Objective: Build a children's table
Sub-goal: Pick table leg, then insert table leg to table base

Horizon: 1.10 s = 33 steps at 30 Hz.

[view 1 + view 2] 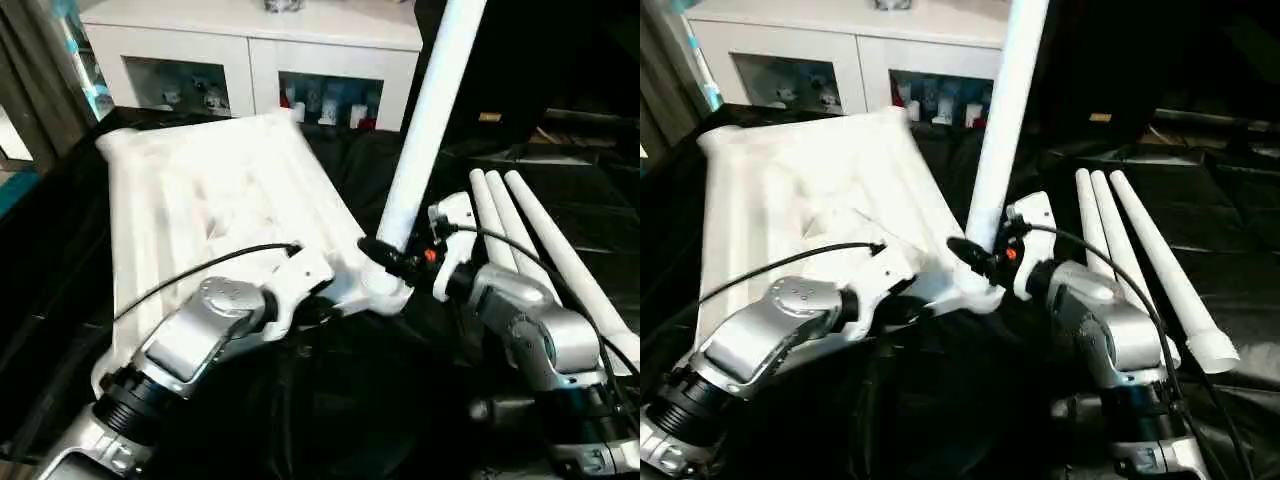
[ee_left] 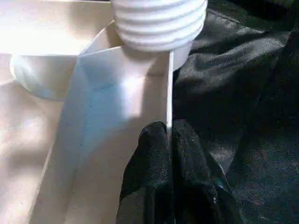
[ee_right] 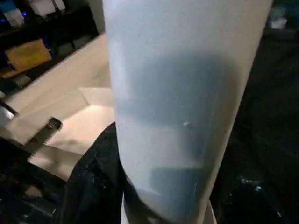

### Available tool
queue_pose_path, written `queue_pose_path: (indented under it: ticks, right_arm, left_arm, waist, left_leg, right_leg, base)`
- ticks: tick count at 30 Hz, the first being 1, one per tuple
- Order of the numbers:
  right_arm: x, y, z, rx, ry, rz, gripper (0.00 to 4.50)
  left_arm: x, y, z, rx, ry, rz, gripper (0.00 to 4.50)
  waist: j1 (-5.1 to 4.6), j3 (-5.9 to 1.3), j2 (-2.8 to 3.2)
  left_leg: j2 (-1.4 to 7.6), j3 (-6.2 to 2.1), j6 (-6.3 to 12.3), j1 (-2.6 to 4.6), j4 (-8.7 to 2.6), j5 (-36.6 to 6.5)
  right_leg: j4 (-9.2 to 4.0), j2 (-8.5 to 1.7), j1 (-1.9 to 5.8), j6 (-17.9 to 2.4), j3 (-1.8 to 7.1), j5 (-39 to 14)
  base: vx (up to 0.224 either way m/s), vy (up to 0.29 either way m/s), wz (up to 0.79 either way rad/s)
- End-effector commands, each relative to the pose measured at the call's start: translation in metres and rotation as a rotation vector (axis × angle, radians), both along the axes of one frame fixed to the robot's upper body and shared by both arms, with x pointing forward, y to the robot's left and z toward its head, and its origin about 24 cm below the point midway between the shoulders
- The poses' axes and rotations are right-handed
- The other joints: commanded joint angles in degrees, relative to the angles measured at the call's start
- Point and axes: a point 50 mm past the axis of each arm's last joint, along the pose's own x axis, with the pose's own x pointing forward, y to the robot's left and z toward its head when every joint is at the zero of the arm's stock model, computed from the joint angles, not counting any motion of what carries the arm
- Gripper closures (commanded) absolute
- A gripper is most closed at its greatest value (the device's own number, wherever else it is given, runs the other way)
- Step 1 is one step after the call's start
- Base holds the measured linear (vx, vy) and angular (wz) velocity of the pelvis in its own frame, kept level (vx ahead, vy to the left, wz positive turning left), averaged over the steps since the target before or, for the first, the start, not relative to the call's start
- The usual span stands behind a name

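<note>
The tabletop (image 1: 200, 200) lies underside up on black cloth (image 1: 330, 410) in front of a white cabinet (image 1: 250, 50). The left gripper (image 2: 169, 135) is pinched onto its thin rim beside a corner socket (image 1: 375, 290). The right gripper (image 1: 390, 258) clasps a leg (image 1: 430, 120) standing in that socket, and three more legs (image 1: 540, 240) lie side by side near the right arm.

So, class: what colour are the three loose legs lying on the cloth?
The loose legs are plain white, on black cloth; the right eye view shows them best.
</note>
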Motion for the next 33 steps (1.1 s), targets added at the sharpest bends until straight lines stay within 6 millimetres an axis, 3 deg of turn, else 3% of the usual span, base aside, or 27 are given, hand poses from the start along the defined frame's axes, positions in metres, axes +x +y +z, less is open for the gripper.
queue_pose_path:
  ticks: [1, 6, 8, 10, 15, 19, 26, 27, 29, 33]
  right_arm:
    - [0.004, -0.003, 0.000, -0.023, -0.011, -0.008, 2.60]
    - [0.010, -0.005, -0.003, -0.029, -0.001, -0.013, 2.60]
    - [0.013, -0.006, -0.004, -0.035, 0.004, -0.015, 2.60]
    - [0.015, -0.007, -0.005, -0.037, 0.017, -0.008, 2.60]
    - [0.011, -0.009, -0.013, -0.079, 0.060, 0.064, 2.60]
    - [0.009, -0.011, -0.016, -0.092, 0.073, 0.078, 2.60]
    - [0.010, -0.015, -0.014, -0.098, 0.069, 0.077, 2.60]
    - [0.010, -0.017, -0.012, -0.099, 0.068, 0.080, 2.60]
    - [0.010, -0.020, -0.011, -0.101, 0.069, 0.079, 2.60]
    - [0.008, -0.024, -0.013, -0.114, 0.074, 0.076, 2.60]
  left_arm:
    - [-0.001, -0.004, 0.014, -0.075, -0.058, -0.046, 4.47]
    - [-0.004, -0.007, 0.009, -0.080, -0.050, -0.096, 4.50]
    - [-0.005, -0.009, 0.006, -0.078, -0.057, -0.118, 4.50]
    - [-0.005, -0.009, 0.003, -0.078, -0.067, -0.135, 4.50]
    - [-0.004, -0.008, -0.002, -0.087, -0.080, -0.152, 4.50]
    - [-0.002, -0.008, -0.005, -0.103, -0.079, -0.151, 4.50]
    - [0.000, -0.003, -0.009, -0.129, -0.080, -0.158, 4.50]
    - [0.000, -0.001, -0.011, -0.110, -0.076, -0.166, 4.50]
    - [0.000, 0.001, -0.014, -0.075, -0.068, -0.181, 4.50]
    - [-0.003, 0.004, -0.021, -0.002, -0.051, -0.219, 4.50]
  waist:
    - [0.56, -4.96, -0.37]
    - [0.59, -4.60, -0.39]
    - [0.66, -4.55, -0.87]
    - [0.68, -4.62, -0.76]
    - [0.88, -4.21, -1.13]
    - [1.02, -3.94, -1.06]
    - [1.13, -4.00, -1.18]
    - [1.18, -4.05, -0.91]
    - [1.18, -4.08, -1.07]
    - [1.21, -4.21, -0.85]
  left_leg:
    - [2.78, -0.93, 4.41, 0.44, -3.54, 0.4]
    - [2.97, -0.83, 4.14, 0.60, -3.70, -2.1]
    - [3.08, -0.76, 3.84, 0.72, -3.80, -2.5]
    - [2.99, -0.80, 3.85, 0.63, -3.79, -2.3]
    - [2.98, -0.72, 3.78, 0.61, -3.90, -3.6]
    - [3.10, -0.62, 3.29, 0.99, -4.02, -5.6]
    - [3.12, -0.73, 2.92, 0.78, -4.16, -5.7]
    - [3.09, -0.75, 2.86, 0.79, -4.12, -5.7]
    - [3.07, -0.75, 2.86, 0.71, -4.14, -5.6]
    - [3.20, -0.81, 2.61, 0.82, -4.18, -5.9]
  right_leg:
    - [-3.47, -4.55, 3.77, -14.8, 2.97, 5.8]
    - [-3.93, -4.63, 3.45, -14.7, 2.93, 1.3]
    - [-3.94, -4.54, 3.43, -14.3, 2.95, 0.5]
    - [-3.93, -4.63, 3.52, -14.2, 2.91, 0.2]
    - [-4.33, -4.69, 3.36, -12.8, 2.96, -2.9]
    - [-4.82, -4.73, 2.91, -12.3, 3.06, -6.3]
    - [-4.81, -4.82, 2.95, -11.5, 3.00, -7.5]
    - [-4.82, -4.83, 2.97, -11.5, 3.02, -7.6]
    - [-4.87, -4.79, 3.07, -11.3, 3.02, -7.5]
    - [-4.81, -4.81, 2.98, -11.3, 2.96, -7.6]
  base:
    - [0.000, 0.000, 0.00]
    - [0.000, 0.000, 0.00]
    - [0.000, 0.000, 0.00]
    - [0.000, 0.000, 0.00]
    - [0.000, 0.000, 0.00]
    - [0.000, 0.000, 0.00]
    - [0.000, 0.000, 0.00]
    - [0.000, 0.000, 0.00]
    - [0.000, 0.000, 0.00]
    - [0.000, 0.000, 0.00]
